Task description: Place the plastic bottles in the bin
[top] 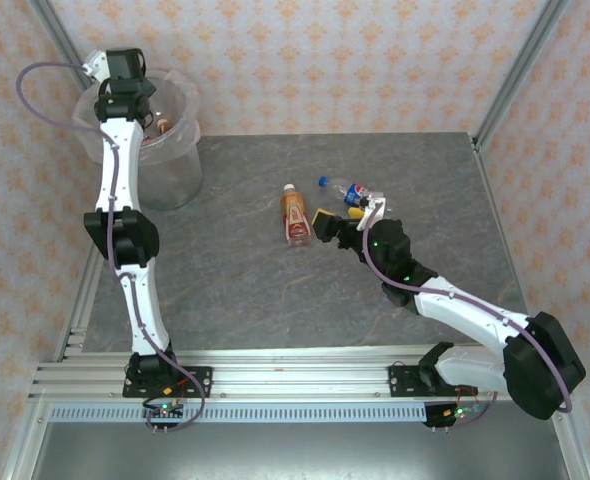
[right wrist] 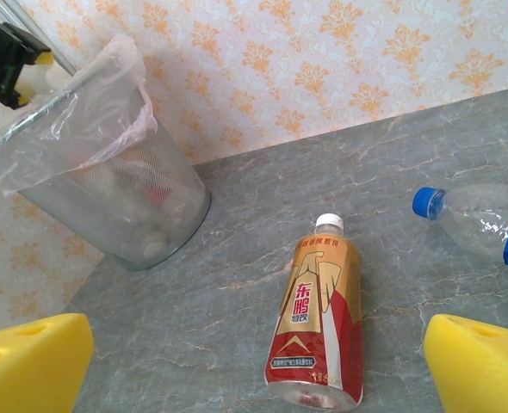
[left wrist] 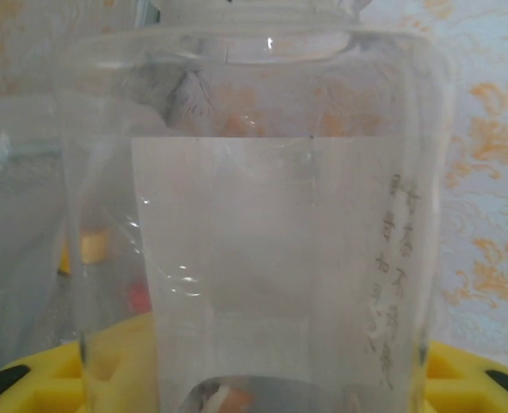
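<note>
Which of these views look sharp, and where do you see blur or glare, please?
Top external: evenly lit and sharp, no strong shadows. Left wrist: the clear bottle is so close it looks hazy, with a small glint near its shoulder. Right wrist: crisp on the red-gold bottle, sheen on the liner of the bin.

A: Left arm (top: 115, 190), pose?
B: Stretched far forward on its own side, links almost in line, wrist bent down at the end. Left gripper (top: 133, 105) pointed only slightly downward. Its yellow fingers (left wrist: 465, 374) showed in the wrist view's bottom corners; whether they were clamped or slack was unclear.
A: Right arm (top: 465, 315)?
B: Elbow folded back beside its base, forearm angled forward and inward. Right gripper (top: 340, 214) hovered well above the table, jaws spread wide, yellow fingertips (right wrist: 30, 366) at opposite corners.
</note>
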You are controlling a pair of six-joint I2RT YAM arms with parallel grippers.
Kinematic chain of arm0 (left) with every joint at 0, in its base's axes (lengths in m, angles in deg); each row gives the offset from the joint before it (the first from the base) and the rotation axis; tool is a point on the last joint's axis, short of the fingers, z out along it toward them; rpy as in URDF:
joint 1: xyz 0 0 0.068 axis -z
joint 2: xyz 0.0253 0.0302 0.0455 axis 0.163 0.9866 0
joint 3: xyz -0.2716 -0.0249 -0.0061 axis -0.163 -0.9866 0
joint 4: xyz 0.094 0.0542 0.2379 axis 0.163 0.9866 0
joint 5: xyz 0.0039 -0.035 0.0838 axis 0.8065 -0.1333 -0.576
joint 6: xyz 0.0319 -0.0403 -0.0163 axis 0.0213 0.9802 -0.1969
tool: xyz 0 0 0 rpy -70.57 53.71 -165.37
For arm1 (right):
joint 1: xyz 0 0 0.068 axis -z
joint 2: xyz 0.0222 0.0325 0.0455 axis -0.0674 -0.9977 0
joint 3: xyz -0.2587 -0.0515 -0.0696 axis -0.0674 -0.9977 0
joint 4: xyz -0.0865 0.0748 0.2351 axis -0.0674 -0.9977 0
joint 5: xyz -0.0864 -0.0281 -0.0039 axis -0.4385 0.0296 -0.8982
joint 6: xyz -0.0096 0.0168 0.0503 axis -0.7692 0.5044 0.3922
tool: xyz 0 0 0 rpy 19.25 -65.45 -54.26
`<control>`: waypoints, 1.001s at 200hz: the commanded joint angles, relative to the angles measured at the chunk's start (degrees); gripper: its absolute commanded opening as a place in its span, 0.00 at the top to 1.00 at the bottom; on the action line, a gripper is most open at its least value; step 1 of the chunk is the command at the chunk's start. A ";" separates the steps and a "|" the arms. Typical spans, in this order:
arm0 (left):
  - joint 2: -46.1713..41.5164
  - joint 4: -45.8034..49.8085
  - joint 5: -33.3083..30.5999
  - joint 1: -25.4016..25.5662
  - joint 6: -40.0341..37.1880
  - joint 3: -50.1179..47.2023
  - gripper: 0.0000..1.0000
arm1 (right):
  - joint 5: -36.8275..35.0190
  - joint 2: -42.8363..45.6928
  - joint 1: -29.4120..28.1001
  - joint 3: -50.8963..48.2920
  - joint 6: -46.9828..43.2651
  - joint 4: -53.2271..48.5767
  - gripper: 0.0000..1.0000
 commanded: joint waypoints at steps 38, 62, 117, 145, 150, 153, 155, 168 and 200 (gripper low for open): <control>1.39 -2.34 -1.47 0.00 10.52 5.67 0.14 | -1.02 1.42 -0.40 -1.08 0.48 0.40 0.01; 0.13 -3.03 1.14 0.01 8.71 5.96 0.11 | -1.91 1.35 -0.37 -0.79 1.00 -0.58 0.01; -3.69 -2.21 8.61 0.09 5.41 5.95 0.08 | -5.87 0.59 -0.34 -0.04 2.18 -1.92 0.01; -5.02 -0.33 10.44 0.20 5.10 5.95 0.06 | -7.36 -0.10 -0.34 0.86 3.01 -3.65 0.01; -5.27 0.11 10.55 0.18 5.10 5.89 0.05 | -7.63 -0.18 -0.34 0.97 3.19 -3.95 0.01; -5.43 0.36 10.64 0.18 5.06 5.94 0.04 | -7.81 -0.32 -0.34 1.02 3.24 -4.10 0.01; -5.53 0.53 10.65 0.27 5.03 5.89 0.03 | -7.97 -0.31 -0.34 1.06 3.37 -4.28 0.01; -6.23 2.04 10.00 0.42 4.75 5.83 0.00 | -8.92 -0.42 -0.36 1.07 3.89 -4.70 0.01; -8.71 2.95 8.72 1.59 0.98 4.11 0.00 | -10.56 -0.39 -0.27 1.39 3.94 -6.26 0.01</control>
